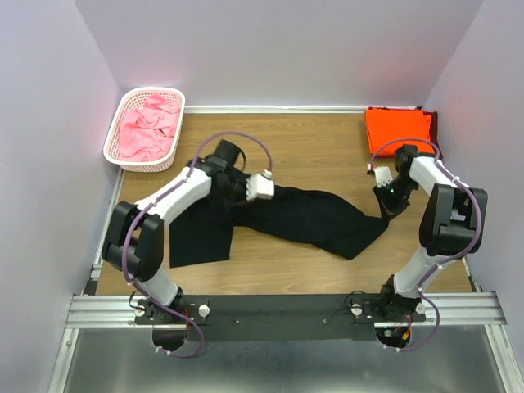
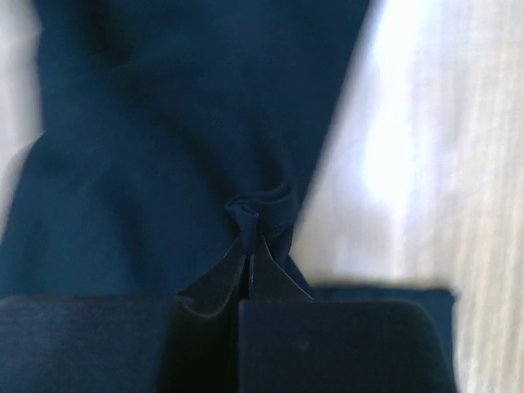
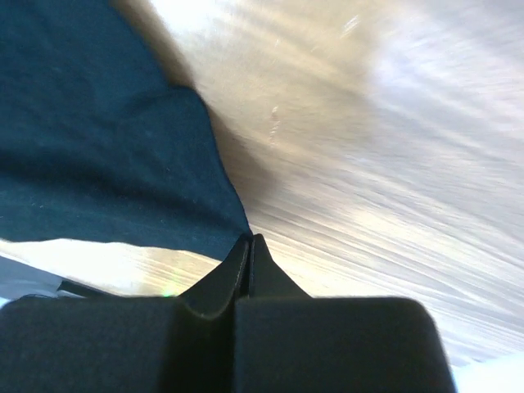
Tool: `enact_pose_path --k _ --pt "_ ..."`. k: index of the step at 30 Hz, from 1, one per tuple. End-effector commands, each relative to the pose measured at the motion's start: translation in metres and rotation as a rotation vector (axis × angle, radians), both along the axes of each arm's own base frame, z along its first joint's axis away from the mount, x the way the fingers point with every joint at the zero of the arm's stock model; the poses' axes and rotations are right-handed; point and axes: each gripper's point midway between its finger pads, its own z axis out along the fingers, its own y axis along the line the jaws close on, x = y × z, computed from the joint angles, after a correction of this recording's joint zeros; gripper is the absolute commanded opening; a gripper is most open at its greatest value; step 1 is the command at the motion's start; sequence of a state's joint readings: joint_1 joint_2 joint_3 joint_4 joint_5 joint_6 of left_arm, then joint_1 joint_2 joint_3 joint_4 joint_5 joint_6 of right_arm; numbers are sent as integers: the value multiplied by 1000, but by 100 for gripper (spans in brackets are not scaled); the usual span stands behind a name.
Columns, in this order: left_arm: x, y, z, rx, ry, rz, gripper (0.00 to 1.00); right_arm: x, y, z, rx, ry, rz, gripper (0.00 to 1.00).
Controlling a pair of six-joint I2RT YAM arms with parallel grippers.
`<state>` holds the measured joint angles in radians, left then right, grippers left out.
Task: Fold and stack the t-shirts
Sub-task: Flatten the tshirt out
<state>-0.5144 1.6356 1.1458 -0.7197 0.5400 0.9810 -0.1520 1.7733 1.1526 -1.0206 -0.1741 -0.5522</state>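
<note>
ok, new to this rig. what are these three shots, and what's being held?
A robot: left arm and right arm, bolted at the near edge of a wooden table. The wide picture comes from a fixed camera above and behind them; the two close-ups come from cameras on each wrist. On the table lie a black t-shirt between the arms, a folded orange t-shirt far right, and a white basket of pink t-shirts far left. The left tool is shut on a bunch of the black t-shirt, the right tool on its edge.
</note>
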Motion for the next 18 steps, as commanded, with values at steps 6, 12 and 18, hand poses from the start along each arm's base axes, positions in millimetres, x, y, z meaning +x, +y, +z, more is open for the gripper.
enact_pose_path --k 6,12,18 --pt "103 47 168 -243 -355 337 0 92 -11 97 -35 -385 31 0" --pt "156 95 283 -409 -614 618 0 164 -22 195 -87 -693 22 1" --pt "157 136 404 -607 -843 771 0 201 -27 311 -123 -1017 -21 1"
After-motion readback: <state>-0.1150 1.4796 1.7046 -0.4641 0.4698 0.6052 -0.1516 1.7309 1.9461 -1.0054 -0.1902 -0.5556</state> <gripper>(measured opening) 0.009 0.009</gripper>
